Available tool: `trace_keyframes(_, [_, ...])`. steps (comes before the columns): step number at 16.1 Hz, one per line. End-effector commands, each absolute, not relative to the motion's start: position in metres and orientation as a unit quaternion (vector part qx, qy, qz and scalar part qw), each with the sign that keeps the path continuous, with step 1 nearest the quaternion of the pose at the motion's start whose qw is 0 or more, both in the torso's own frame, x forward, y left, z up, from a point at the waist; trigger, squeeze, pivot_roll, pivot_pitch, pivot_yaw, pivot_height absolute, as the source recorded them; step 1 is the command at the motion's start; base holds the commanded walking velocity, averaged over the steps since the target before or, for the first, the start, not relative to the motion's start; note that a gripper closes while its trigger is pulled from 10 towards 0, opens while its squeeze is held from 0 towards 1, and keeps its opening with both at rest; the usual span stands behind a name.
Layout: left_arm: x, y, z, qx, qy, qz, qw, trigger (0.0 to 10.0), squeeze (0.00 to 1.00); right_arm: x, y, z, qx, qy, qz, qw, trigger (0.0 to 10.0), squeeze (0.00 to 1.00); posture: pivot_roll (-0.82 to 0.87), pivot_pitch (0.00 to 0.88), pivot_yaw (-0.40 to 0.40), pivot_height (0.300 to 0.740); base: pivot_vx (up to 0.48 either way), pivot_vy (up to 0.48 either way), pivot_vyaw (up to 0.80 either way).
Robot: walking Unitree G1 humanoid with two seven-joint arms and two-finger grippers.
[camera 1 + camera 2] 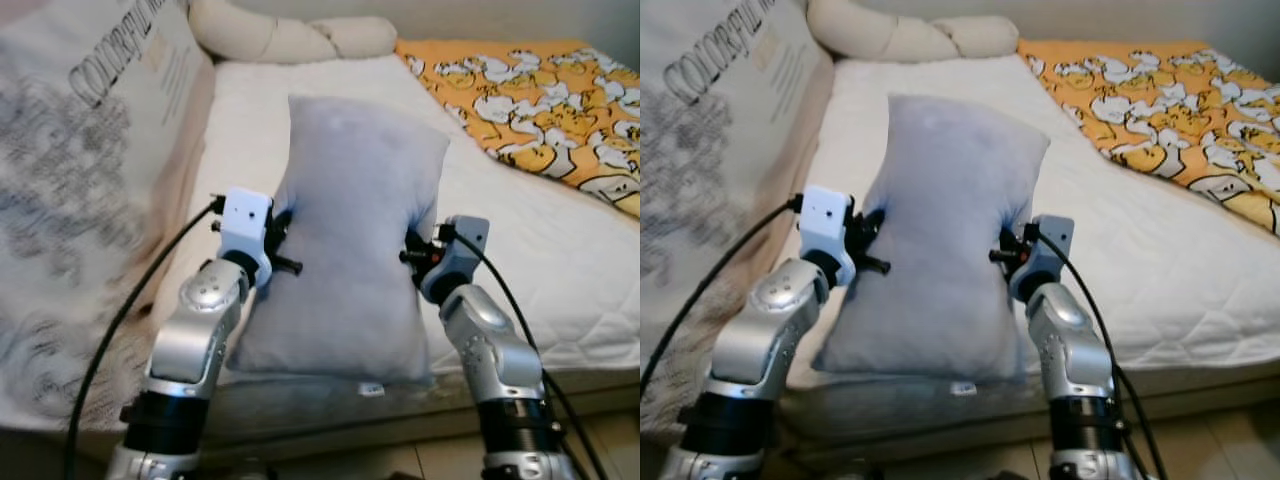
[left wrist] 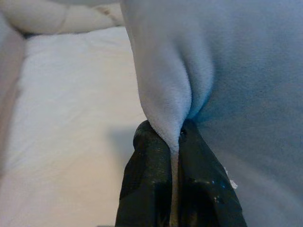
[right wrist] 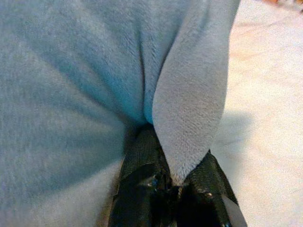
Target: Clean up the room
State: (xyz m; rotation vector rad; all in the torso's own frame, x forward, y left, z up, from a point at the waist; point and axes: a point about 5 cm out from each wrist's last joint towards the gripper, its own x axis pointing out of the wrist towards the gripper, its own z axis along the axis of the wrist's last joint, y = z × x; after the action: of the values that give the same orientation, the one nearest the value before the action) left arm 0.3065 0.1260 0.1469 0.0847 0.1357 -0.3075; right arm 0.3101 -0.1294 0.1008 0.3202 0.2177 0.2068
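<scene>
A light grey pillow is held up lengthwise over the near edge of the white mattress. My left gripper is shut on the pillow's left edge, and my right gripper is shut on its right edge. In the left wrist view the black fingers pinch a fold of the grey fabric. Black fingers clamp another fold of the pillow in the right wrist view.
An orange blanket with a white pattern lies over the far right of the bed. A cream knotted cushion sits at the bed's head. A large printed cushion leans along the left. Floor tiles show at the lower right.
</scene>
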Motion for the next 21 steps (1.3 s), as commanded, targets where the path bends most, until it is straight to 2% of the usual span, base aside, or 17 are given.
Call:
trace_keyframes(1, [0.3085, 0.1327, 0.1539, 0.048, 0.051, -0.131, 0.989, 10.0, 0.00, 0.3137, -0.1281, 0.1076, 0.153, 0.099, 0.105, 0.978, 10.0, 0.00, 0.04, 0.000, -0.018, 0.740, 0.000, 0.000, 0.00])
trace_keyframes(7, [0.3078, 0.1393, 0.1543, 0.037, 0.050, -0.114, 0.992, 10.0, 0.00, 0.3134, -0.1257, 0.1057, 0.148, 0.106, 0.114, 0.977, 10.0, 0.00, 0.04, 0.000, -0.025, 0.740, 0.084, 0.000, 0.00])
trace_keyframes(10, [0.3088, 0.1390, 0.1537, 0.035, 0.052, -0.110, 0.992, 10.0, 0.00, 0.3127, -0.1247, 0.1052, 0.087, 0.098, 0.117, 0.984, 10.0, 0.00, 0.04, 0.000, -0.021, 0.740, 0.307, 0.000, 0.20])
trace_keyframes(14, [0.3101, 0.1402, 0.1541, 0.037, 0.052, -0.105, 0.992, 10.0, 0.00, 0.3127, -0.1226, 0.1057, 0.094, 0.098, 0.125, 0.983, 10.0, 0.00, 0.04, 0.000, -0.020, 0.740, 0.335, 0.000, 0.80])
trace_keyframes(16, [0.3109, 0.1408, 0.1544, 0.037, 0.051, -0.103, 0.993, 10.0, 0.00, 0.3131, -0.1224, 0.1047, 0.116, 0.098, 0.122, 0.981, 10.0, 0.00, 0.04, 0.000, -0.020, 0.740, 0.337, 0.000, 0.00])
trace_keyframes(21, [0.3139, 0.1424, 0.1558, 0.041, 0.050, -0.100, 0.993, 10.0, 0.00, 0.3170, -0.1204, 0.1048, 0.111, 0.100, 0.126, 0.981, 10.0, 0.00, 0.04, 0.000, -0.017, 0.740, 0.338, 0.000, 0.00])
